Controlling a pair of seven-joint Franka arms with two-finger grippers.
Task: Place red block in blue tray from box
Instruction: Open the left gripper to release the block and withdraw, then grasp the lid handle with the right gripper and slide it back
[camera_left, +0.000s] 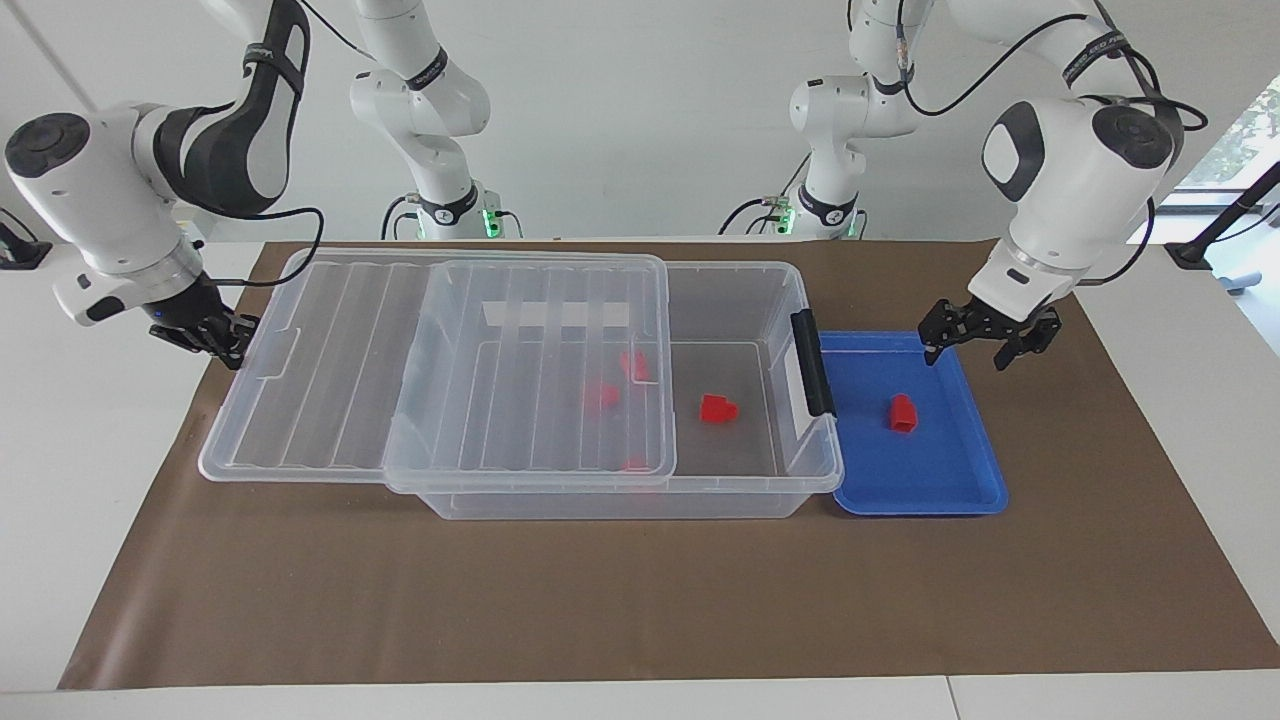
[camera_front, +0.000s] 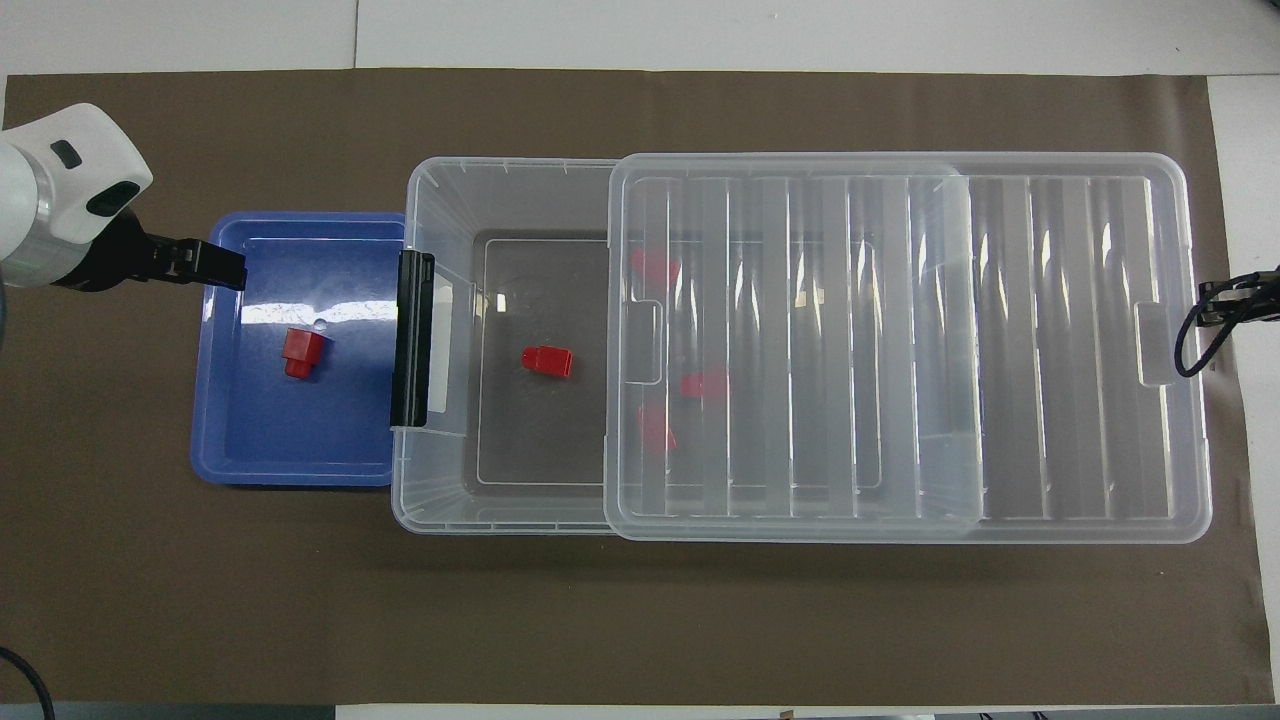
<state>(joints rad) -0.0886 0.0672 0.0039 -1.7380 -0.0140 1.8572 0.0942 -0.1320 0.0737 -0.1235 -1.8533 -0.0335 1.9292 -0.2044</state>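
A: Where is the red block (camera_left: 903, 412) seen?

B: It is found lying in the blue tray (camera_left: 960, 496), near the tray's middle, nothing touching it. The tray is set just beside the box (camera_left: 790, 470), at the latch (camera_left: 812, 362) end, toward the left arm's end of the table.

A: What is seen in the box?

B: A second red piece (camera_left: 717, 408) is seen on the box floor, in the uncovered part near the latch end. Three more red pieces (camera_front: 654, 266) are made out through the lid (camera_left: 330, 360), blurred by its ribs. The lid is slid toward the right arm's end, so that it overhangs the box there.

A: How are the grippers placed?

B: The left gripper (camera_left: 985, 345) is held over the tray's rim at the end away from the box, fingers spread apart, nothing between them. The right gripper (camera_left: 215, 338) is seen at the overhanging lid's end, toward the right arm's end of the table; it is closed; whether it is touching the lid cannot be told.
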